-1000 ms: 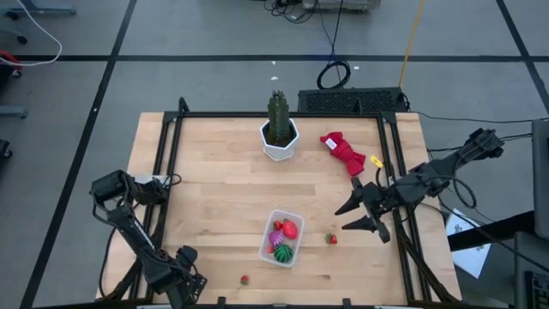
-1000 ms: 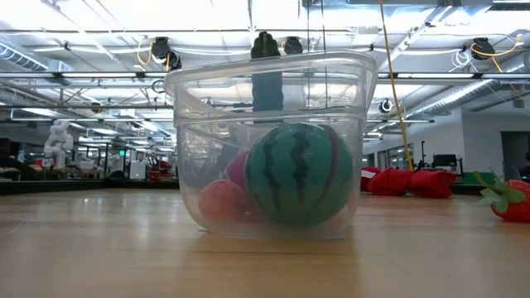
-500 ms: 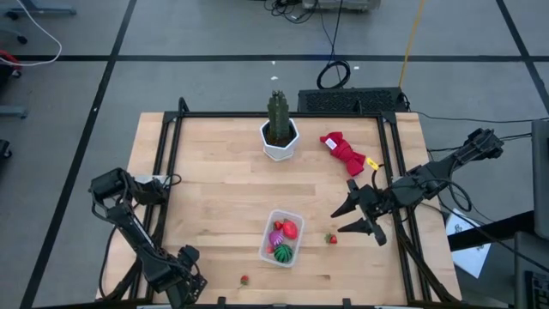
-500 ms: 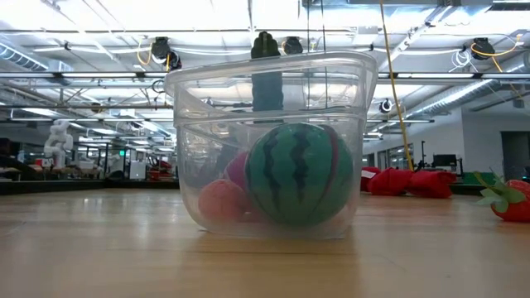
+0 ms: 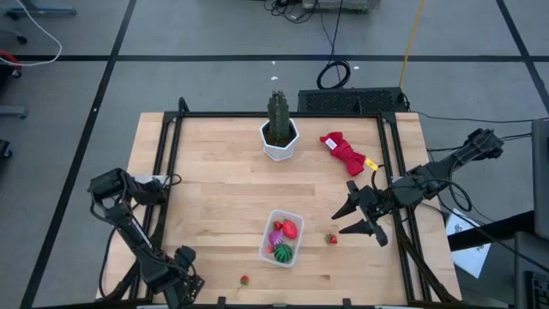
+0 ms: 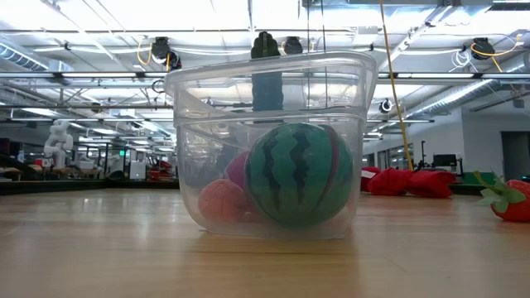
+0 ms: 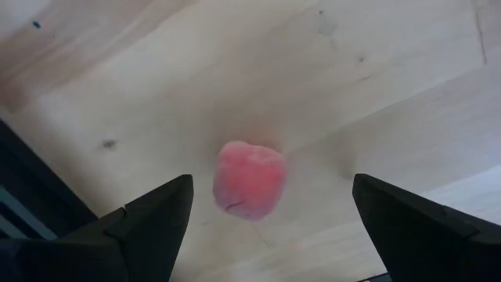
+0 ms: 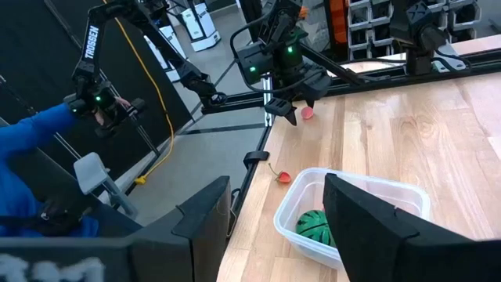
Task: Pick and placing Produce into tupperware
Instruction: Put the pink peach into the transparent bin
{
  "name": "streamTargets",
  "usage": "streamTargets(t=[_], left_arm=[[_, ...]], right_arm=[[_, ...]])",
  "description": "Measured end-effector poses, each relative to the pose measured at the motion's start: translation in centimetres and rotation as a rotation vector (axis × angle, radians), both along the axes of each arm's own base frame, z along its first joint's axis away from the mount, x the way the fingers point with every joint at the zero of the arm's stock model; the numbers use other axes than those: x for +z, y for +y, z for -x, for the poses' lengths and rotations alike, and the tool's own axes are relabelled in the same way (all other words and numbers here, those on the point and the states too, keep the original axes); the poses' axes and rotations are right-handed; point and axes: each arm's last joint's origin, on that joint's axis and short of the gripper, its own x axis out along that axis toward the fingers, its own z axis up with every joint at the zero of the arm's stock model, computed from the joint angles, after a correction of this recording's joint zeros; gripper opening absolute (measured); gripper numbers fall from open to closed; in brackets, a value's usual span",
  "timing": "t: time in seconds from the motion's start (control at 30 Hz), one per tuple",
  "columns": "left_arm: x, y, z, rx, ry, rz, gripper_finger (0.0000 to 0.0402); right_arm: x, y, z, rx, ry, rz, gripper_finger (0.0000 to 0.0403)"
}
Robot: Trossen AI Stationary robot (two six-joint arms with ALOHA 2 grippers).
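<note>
Open wood is left between the right gripper (image 5: pixel 355 220) and the tupperware (image 5: pixel 268 243), broken only by a small strawberry lying well clear of the container's right wall. The far middle of the table (image 5: pixel 214 180) is blocked by the cactus (image 5: pixel 278 118) in its white pot (image 5: pixel 280 142), and the far right by a red cloth bundle (image 5: pixel 343 153). The near left corner is occupied by the left gripper (image 5: pixel 180 279), spread wide above a pink bit (image 7: pixel 250 178).

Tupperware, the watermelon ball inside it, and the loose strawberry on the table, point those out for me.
tupperware (image 6: pixel 192 108), low view, on its clear side wall.
watermelon ball (image 6: pixel 300 175), low view, on its striped face.
strawberry (image 5: pixel 331 239), high view, on its red body.
</note>
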Motion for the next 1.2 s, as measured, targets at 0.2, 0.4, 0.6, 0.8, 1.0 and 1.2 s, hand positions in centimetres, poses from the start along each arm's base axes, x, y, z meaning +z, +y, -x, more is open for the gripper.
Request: streamTargets(t=[0.2,0.4,0.6,0.8,1.0,1.2], left_arm=[[0.02,0.0,0.01,0.002,-0.001,-0.001,0.0358],[-0.07,0.08,-0.02,0.003,-0.021,-0.01,0.032],[-0.55,0.43,0.17,0.003,-0.018,-0.022,0.0252],[-0.73,0.54,0.22,0.004,-0.019,-0.015,0.0211],[-0.76,0.54,0.24,0.006,-0.015,-0.013,0.0177],[-0.78,0.55,0.16,0.011,-0.014,-0.009,0.0138]], right_arm=[[-0.03,0.02,-0.04,0.0,0.001,0.001,0.0196],[-0.04,0.03,-0.05,0.0,0.002,0.001,0.0196],[-0.04,0.03,-0.05,0.0,0.002,0.001,0.0196],[-0.04,0.03,-0.05,0.0,0.002,0.001,0.0196],[-0.04,0.03,-0.05,0.0,0.002,0.001,0.0196],[-0.04,0.04,-0.05,0.0,0.002,0.001,0.0196]])
